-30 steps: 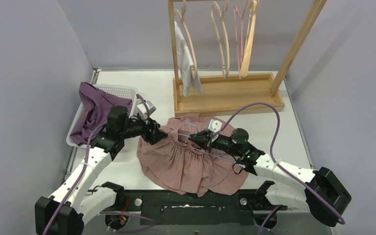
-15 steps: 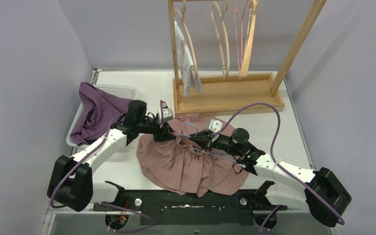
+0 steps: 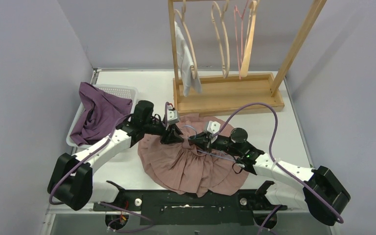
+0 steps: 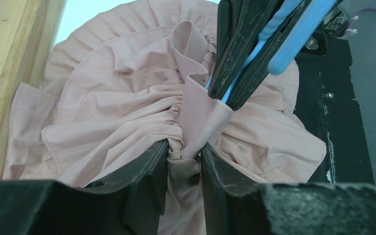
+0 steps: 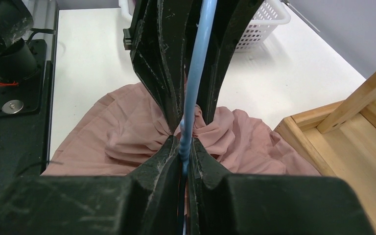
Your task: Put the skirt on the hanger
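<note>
The pink skirt [image 3: 191,164] lies bunched on the table in front of the arms. My left gripper [image 3: 175,136] is shut on a raised fold of the skirt's waistband [image 4: 196,117]; in the left wrist view the cloth fills the gap between the left gripper's [image 4: 183,147] jaws. My right gripper [image 3: 192,142] faces it, nearly touching, and is shut on a thin blue hanger [image 5: 196,63]. The hanger also shows in the left wrist view [image 4: 293,34], its tip at the same fold. The right gripper [image 5: 183,144] sits just above the skirt [image 5: 122,142].
A wooden rack [image 3: 227,95] stands at the back with wooden hangers [image 3: 220,39], a pink hanger [image 3: 238,29] and a white garment [image 3: 186,63]. A white basket [image 3: 122,90] holding a purple garment [image 3: 98,110] sits at the left. Grey walls close in on both sides.
My left arm has moved a little to the right over the skirt's waist and shut on the waistband fold next to the right gripper. The right gripper moved slightly down with the hanger.
</note>
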### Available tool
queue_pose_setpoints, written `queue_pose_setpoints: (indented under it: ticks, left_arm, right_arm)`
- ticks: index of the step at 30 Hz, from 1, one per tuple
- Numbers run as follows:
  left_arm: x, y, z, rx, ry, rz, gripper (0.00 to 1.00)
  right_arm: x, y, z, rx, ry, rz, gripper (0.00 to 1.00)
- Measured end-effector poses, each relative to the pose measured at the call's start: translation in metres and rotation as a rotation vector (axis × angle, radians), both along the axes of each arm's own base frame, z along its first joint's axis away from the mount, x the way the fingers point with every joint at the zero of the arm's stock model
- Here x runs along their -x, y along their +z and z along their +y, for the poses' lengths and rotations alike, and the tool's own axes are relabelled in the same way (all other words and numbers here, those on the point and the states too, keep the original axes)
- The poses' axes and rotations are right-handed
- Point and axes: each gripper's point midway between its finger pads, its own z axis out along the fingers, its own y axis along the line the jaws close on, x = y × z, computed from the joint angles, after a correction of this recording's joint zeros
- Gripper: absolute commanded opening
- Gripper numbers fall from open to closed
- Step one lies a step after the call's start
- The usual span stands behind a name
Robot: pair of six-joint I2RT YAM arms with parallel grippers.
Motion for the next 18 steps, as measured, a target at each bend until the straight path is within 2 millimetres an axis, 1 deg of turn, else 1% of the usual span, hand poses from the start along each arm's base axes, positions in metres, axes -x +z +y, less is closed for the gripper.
queue_pose_setpoints:
  ticks: [2, 3, 4, 7, 8, 9, 11, 12, 13, 14, 15, 18]
  left_arm:
    - [0.003, 0.001, -0.003, 0.003, -0.014, -0.002, 0.32]
    - [0.006, 0.001, -0.005, 0.005, -0.026, -0.002, 0.31]
    - [0.008, 0.001, -0.006, 0.006, -0.034, -0.002, 0.26]
    - [0.014, 0.001, -0.010, 0.006, -0.062, -0.017, 0.02]
    - [0.016, 0.001, -0.011, 0.007, -0.077, -0.025, 0.00]
    - [0.017, 0.000, -0.011, 0.007, -0.092, -0.034, 0.00]
    - [0.020, -0.001, -0.011, 0.004, -0.111, -0.053, 0.00]
    - [0.020, 0.000, -0.011, 0.003, -0.116, -0.066, 0.00]
    - [0.022, 0.002, -0.011, 0.005, -0.119, -0.072, 0.00]
    - [0.022, 0.004, -0.011, 0.003, -0.111, -0.086, 0.00]
    - [0.020, 0.007, -0.009, 0.000, -0.091, -0.102, 0.00]
    - [0.010, 0.017, 0.002, -0.009, -0.012, -0.158, 0.00]
  right_arm:
    - [0.002, 0.000, 0.001, -0.001, 0.010, -0.001, 0.00]
    - [0.003, 0.000, 0.001, -0.001, 0.015, -0.002, 0.00]
    - [0.004, 0.001, 0.002, -0.002, 0.021, -0.002, 0.00]
    - [0.006, 0.001, 0.002, -0.002, 0.034, -0.002, 0.00]
    - [0.005, 0.001, 0.002, -0.002, 0.031, -0.002, 0.01]
    - [0.005, 0.000, 0.001, 0.000, 0.026, 0.002, 0.07]
    - [0.006, -0.001, -0.001, 0.006, 0.022, 0.015, 0.25]
    - [0.006, 0.000, -0.002, 0.006, 0.017, 0.020, 0.37]
    - [0.005, 0.001, -0.004, 0.006, 0.001, 0.022, 0.52]
    - [0.004, 0.003, -0.006, 0.002, -0.016, 0.027, 0.59]
    - [0.003, 0.007, -0.007, -0.001, -0.030, 0.035, 0.63]
    - [-0.003, 0.021, -0.016, -0.010, -0.103, 0.052, 0.64]
